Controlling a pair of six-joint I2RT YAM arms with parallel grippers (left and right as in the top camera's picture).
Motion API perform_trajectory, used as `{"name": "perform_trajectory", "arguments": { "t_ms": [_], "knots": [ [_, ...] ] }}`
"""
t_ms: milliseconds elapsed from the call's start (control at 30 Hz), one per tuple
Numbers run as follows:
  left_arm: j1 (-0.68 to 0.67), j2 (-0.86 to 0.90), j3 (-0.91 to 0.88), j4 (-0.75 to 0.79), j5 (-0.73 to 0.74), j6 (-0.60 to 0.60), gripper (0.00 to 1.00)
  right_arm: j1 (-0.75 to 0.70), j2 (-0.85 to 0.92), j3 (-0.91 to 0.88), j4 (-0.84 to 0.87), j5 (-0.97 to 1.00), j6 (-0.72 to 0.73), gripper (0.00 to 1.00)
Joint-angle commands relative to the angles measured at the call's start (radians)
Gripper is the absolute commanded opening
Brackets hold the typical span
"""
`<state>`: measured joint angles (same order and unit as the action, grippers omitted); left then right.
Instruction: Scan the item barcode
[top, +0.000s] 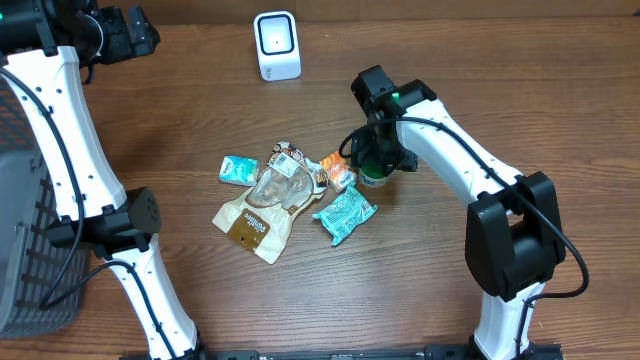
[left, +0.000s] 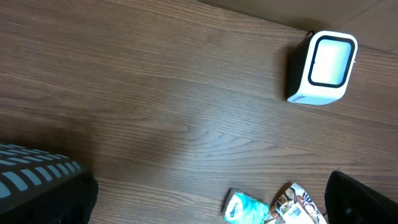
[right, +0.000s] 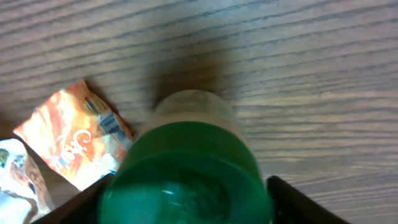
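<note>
Both fingers (right: 298, 202) of my right gripper (top: 377, 162) are flanking the upright green-lidded clear jar (right: 186, 180) directly below, whether clamping yet I cannot tell.

Matt wood-grain table (top: 200, 100), glossy white plastic scanner (top: 276, 45)

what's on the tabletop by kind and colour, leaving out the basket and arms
teal packets: 2
orange packet: 1
tan pouch: 1
green-lidded container: 1
barcode scanner: 1
total: 6
</note>
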<state>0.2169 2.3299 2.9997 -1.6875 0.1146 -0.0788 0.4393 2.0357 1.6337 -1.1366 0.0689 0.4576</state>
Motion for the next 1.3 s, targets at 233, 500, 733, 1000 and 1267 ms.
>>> {"name": "perform_trajectory", "arguments": {
  "t_ms": [233,500,733,1000,1267],
  "knots": [
    [0.002,-0.035,0.018,-0.002,-0.007,-0.014,0.99,-0.002,0.003,-0.004,0.036,0.027,-0.389,0.49],
    [0.003,-0.035,0.018,-0.002,-0.007,-0.014,1.0,-0.002,0.003,-0.004,0.113,0.023,-0.861,0.45],
    [0.003,-0.035,0.018,-0.002,-0.007,-0.014,1.0,-0.002,0.003,-0.004,0.168,-0.004,-1.235,0.46],
    [0.003,-0.035,0.018,-0.002,-0.007,-0.014,1.0,-0.002,-0.02,0.018,0.183,-0.035,-1.216,0.56],
    [0.003,-0.035,0.018,-0.002,-0.007,-0.014,1.0,-0.003,-0.142,0.092,0.182,-0.079,-0.765,1.0]
  ]
}}
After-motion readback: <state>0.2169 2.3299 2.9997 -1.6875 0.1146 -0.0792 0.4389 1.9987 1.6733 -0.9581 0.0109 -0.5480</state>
